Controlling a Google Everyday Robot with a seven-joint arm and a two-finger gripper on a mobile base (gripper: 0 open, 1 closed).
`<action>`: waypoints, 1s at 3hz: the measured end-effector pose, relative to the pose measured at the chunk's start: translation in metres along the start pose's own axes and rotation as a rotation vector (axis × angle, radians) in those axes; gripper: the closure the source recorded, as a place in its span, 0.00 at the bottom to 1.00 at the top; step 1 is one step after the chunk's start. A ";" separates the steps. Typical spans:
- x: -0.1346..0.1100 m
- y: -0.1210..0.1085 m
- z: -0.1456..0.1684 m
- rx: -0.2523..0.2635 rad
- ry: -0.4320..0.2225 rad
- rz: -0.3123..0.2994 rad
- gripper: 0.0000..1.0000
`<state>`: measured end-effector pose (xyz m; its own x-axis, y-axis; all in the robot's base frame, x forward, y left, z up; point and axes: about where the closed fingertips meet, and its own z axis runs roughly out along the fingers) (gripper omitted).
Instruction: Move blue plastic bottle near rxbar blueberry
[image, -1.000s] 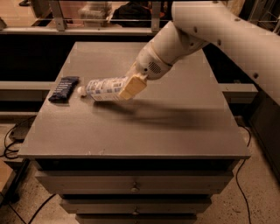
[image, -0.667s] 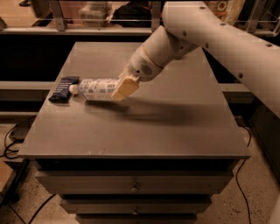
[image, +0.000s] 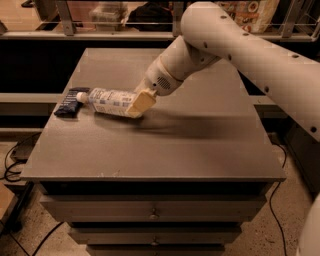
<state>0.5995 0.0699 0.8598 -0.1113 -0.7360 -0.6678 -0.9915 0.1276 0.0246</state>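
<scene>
The blue plastic bottle (image: 107, 101) lies on its side on the grey table (image: 165, 145), at the left. Its white cap (image: 81, 97) points left and sits right beside the rxbar blueberry (image: 70, 102), a dark navy wrapper at the table's left edge. My gripper (image: 138, 105) is opening at the bottle's base end, and one cream finger (image: 142, 102) shows across it. The white arm reaches in from the upper right.
The table has drawers (image: 152, 210) under its front edge. Cables (image: 12, 160) lie on the floor at the left. A railing and shelf with packaged goods (image: 107, 12) run behind the table.
My gripper has moved left with the bottle in it. The bottle's cap has come from a short way off to right beside the rxbar.
</scene>
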 end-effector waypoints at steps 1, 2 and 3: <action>0.006 -0.003 0.001 0.016 0.009 0.014 0.15; 0.005 -0.002 0.000 0.020 0.003 0.005 0.00; 0.005 -0.002 0.000 0.020 0.003 0.005 0.00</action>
